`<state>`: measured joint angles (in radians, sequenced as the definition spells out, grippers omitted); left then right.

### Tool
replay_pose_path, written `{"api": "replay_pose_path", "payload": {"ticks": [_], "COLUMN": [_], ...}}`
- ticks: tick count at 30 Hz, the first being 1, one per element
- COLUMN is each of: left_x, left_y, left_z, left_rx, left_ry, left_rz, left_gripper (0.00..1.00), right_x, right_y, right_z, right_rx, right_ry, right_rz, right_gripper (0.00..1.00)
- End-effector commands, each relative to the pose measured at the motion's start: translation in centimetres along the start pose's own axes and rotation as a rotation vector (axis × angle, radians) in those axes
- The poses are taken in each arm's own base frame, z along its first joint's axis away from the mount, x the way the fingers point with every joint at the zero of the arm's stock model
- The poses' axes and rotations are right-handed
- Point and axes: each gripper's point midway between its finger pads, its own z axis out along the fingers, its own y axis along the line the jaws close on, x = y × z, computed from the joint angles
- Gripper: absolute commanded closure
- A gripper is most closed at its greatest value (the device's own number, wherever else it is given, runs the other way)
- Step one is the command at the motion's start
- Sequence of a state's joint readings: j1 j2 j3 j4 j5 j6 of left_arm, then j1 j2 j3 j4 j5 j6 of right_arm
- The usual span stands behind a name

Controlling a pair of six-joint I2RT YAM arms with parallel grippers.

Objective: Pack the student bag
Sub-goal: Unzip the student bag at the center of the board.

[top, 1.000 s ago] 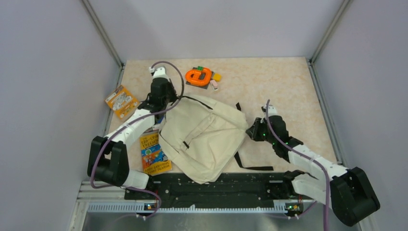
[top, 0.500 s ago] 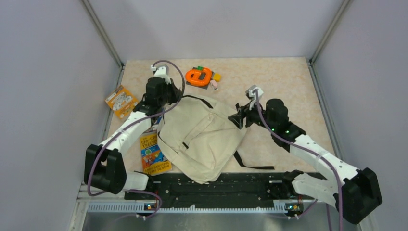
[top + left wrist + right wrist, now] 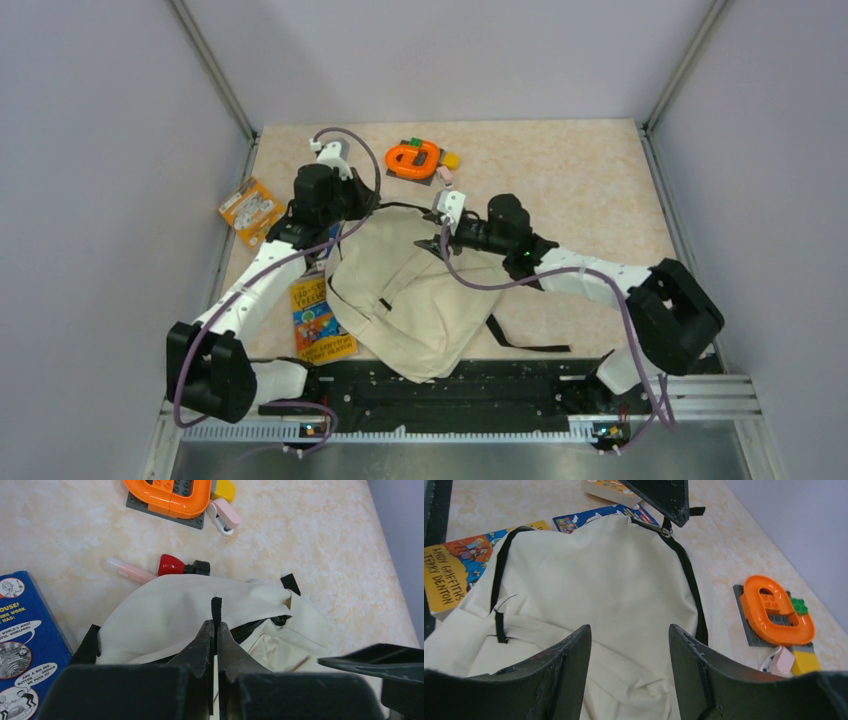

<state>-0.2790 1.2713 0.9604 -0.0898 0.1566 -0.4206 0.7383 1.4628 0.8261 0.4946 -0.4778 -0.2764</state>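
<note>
student bag [image 3: 420,290] cream, black straps; toy track [image 3: 414,158] orange, grey base; book [image 3: 318,325] blue-yellow; table [image 3: 580,170] beige, mottled

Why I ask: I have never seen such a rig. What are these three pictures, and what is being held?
Two white robot arms are bolted at the near edge of a table. One picture looks down from above. The other two come from a camera on each wrist, so each shows its own black fingers at the bottom. On the table lie a cream bag, a book, a small orange book, an orange toy and a red and black flashlight. The left fingers are shut on a black zipper tab at the bag's top edge. The right fingers are open above the bag and hold nothing.
</note>
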Motion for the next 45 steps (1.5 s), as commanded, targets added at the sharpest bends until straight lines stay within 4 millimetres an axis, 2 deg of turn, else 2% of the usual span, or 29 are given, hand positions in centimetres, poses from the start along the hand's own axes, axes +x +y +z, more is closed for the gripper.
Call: {"api": "replay_pose_path", "payload": {"ticks": [1,9,18,25,30,33,39,45], "left_x": [-0.9,-0.8,-0.7,-0.7,-0.8,-0.9,-1.0,-1.2], "left_y": [-1.8,-2.3,-2.8,-2.8,-2.9,-2.8,-2.9,-2.6], "left_z": [-1.5,-2.2,-2.5,-2.6,-2.8,-2.8,-3.1,-3.2], "left_rx": [0.083,0.111,0.132,0.133,0.134,0.130,0.132,0.112], "left_ry": [-0.034,-0.036,-0.029,-0.031,-0.034,-0.033,-0.038,-0.055], "left_rz": [0.001,0.003,-0.008,-0.006,-0.003,-0.001,0.000,0.000], "left_gripper": [1.00,1.00,1.00,1.00,1.00,1.00,1.00,1.00], "right_x": [-4.4,-3.6,-3.3,-2.9,-2.6,-2.4,-1.9,-2.3], "right_y": [-1.1,-1.6,-2.5,-2.3,-1.9,-2.0,-2.9,-3.0], "right_z": [3.7,7.0,8.3,9.2,10.1,10.5,10.8,10.4], "right_rx": [-0.015,-0.012,0.016,0.053,0.071,0.098,0.166,0.204], "right_ry": [-0.152,-0.136,-0.123,-0.097,-0.058,-0.035,0.010,-0.001], "right_rz": [-0.231,-0.327,-0.376,-0.433,-0.459,-0.476,-0.497,-0.515], "right_gripper": [0.43,0.44,0.49,0.48,0.51,0.56,0.77,0.98]}}
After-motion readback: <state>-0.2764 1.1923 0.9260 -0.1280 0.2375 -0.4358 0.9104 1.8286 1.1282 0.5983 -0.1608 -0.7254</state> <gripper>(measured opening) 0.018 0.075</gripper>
